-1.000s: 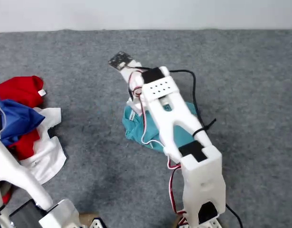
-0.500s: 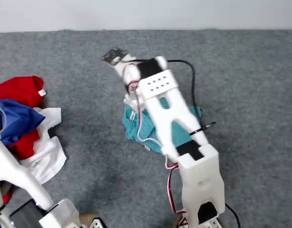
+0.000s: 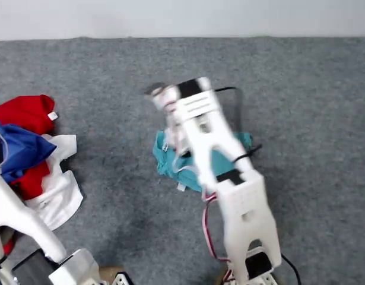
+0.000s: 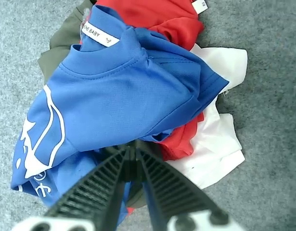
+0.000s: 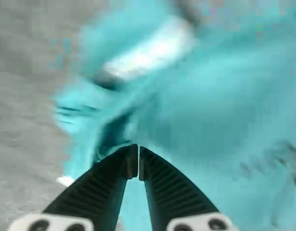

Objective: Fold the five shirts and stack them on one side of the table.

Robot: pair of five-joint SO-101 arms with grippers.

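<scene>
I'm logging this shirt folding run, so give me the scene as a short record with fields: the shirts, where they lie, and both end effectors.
surface: grey table
teal shirt: bunched at the table's middle, apart from the pile
pile: red shirt, blue shirt, white shirt and olive shirt, heaped unfolded at one side
left end effector: shut, over the blue shirt
right end effector: shut, over the teal shirt
folded stack: not yet formed

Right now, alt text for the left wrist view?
The left gripper, shut, hangs over a heap of shirts on the grey table: blue shirt on top, red shirt, white shirt and olive shirt underneath.
</scene>
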